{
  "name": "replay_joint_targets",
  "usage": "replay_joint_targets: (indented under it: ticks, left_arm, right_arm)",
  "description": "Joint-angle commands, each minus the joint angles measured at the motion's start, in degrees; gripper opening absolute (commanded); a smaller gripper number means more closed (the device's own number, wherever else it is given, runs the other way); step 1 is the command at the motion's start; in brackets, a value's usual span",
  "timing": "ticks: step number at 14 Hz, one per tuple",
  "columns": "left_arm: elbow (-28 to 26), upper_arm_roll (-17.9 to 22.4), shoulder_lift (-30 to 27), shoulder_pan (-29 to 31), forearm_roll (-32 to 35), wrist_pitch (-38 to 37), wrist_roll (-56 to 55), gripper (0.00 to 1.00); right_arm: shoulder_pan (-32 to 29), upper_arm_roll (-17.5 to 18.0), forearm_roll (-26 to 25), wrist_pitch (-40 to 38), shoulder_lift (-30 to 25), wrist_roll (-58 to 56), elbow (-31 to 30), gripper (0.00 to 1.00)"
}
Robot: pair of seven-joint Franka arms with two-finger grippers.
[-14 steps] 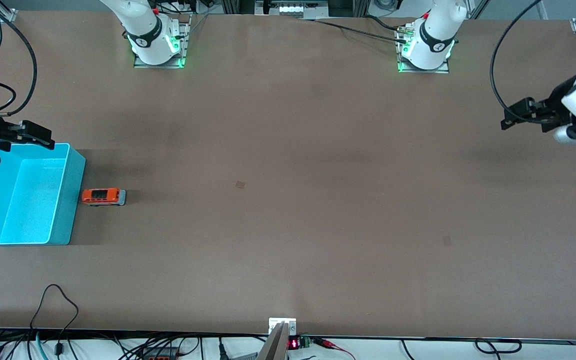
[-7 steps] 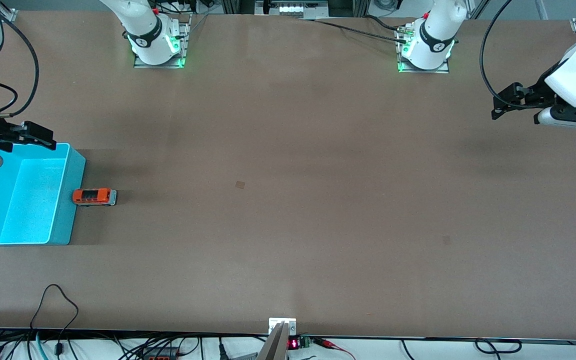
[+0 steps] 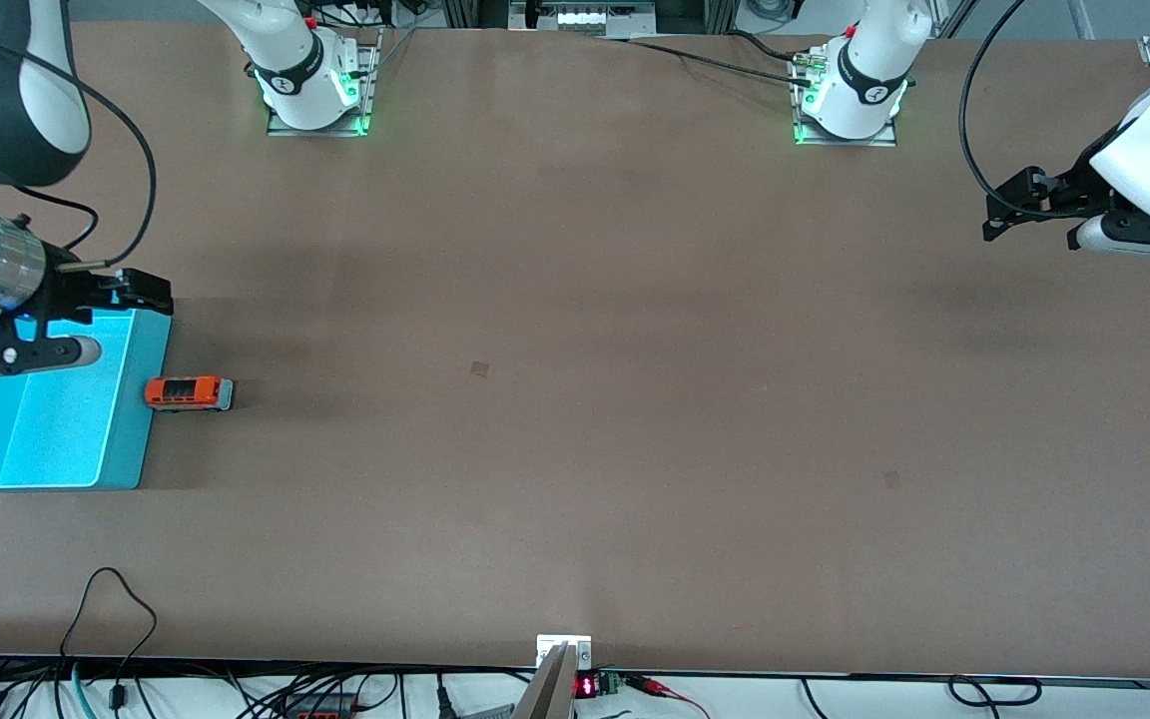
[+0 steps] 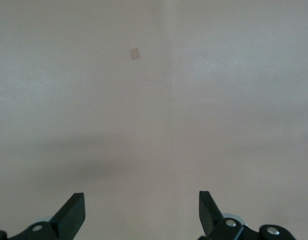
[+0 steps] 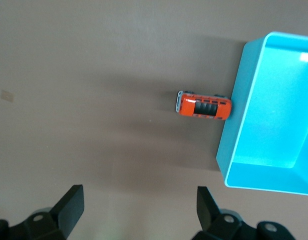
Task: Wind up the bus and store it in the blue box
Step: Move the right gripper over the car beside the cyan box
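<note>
Now the bus [image 3: 189, 392] stays against the blue box [image 3: 132, 439] while the right gripper [image 3: 161, 293] (spread, empty) has shifted over its corner.

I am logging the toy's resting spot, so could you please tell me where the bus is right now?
The bus sits on the table at the right arm's end, its rear end against the outer wall of the blue box, outside it.

Brown table [image 3: 575, 300], blue box [image 3: 131, 419] on it, bus [image 3: 188, 392] touching the box
</note>
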Motion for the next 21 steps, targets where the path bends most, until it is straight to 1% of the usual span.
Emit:
replay_joint_targets:
  ticks: [1, 2, 3, 5, 8, 10, 12, 14, 16, 18, 20, 21]
  left_arm:
    - [1.27, -0.68, 0.83, 1.42, 1.16, -0.07, -0.37, 1.0]
    - [1.27, -2.17, 1.0, 3.52, 1.07, -0.07, -0.37, 1.0]
    - [1.27, -2.8, 1.18, 4.67, 0.98, 0.02, -0.29, 1.0]
    - [1.27, -3.06, 1.18, 4.77, 0.98, -0.06, -0.37, 1.0]
    - [1.27, -3.07, 1.18, 4.6, 0.98, -0.07, -0.37, 1.0]
    - [1.27, -3.07, 1.18, 4.69, 0.9, -0.07, -0.37, 1.0]
    - [1.27, -3.07, 1.18, 4.42, 0.9, -0.07, -0.37, 1.0]
    - [1.35, -3.07, 1.09, 4.25, 0.98, -0.42, -0.37, 1.0]
    - [1.79, -3.07, 1.18, 4.25, 0.98, -0.59, -0.37, 1.0]
    - [1.88, -3.07, 1.27, 4.25, 0.98, -0.59, -0.37, 1.0]
    - [1.88, -3.07, 1.27, 4.07, 0.98, -0.59, -0.37, 1.0]
    - [1.88, -3.07, 1.27, 4.07, 0.98, -0.59, -0.37, 1.0]
  right_arm:
    - [-1.72, 0.17, 0.27, 5.01, -2.29, -11.2, -6.92, 1.0]
    - [-3.21, 0.52, 0.18, 7.3, -2.56, -20.32, -9.47, 1.0]
    - [-5.14, 1.22, 0.09, 9.41, -3.0, -28.16, -12.28, 1.0]
    - [-9.96, 3.5, 0.01, 14.67, -4.14, -39.87, -19.04, 1.0]
    - [-14.02, 6.06, -1.39, 24.52, -4.67, -52.98, -26.27, 1.0]
    - [-15.34, 6.76, -5.08, 33.03, -4.67, -61.15, -31.0, 1.0]
    - [-17.1, 6.94, -5.53, 41.73, -4.24, -66.79, -36.1, 1.0]
    - [-18.51, 7.03, -5.62, 48.17, -2.92, -71.63, -38.06, 1.0]
    - [-19.21, 7.03, -5.62, 50.82, -1.43, -75.42, -38.06, 1.0]
    - [-19.66, 7.03, -5.71, 52.84, 0.15, -76.66, -37.71, 1.0]
    - [-19.66, 7.03, -5.8, 55.47, 0.6, -78.5, -37.62, 1.0]
    - [-19.66, 7.9, -5.88, 56.36, 1.21, -79.9, -37.36, 1.0]
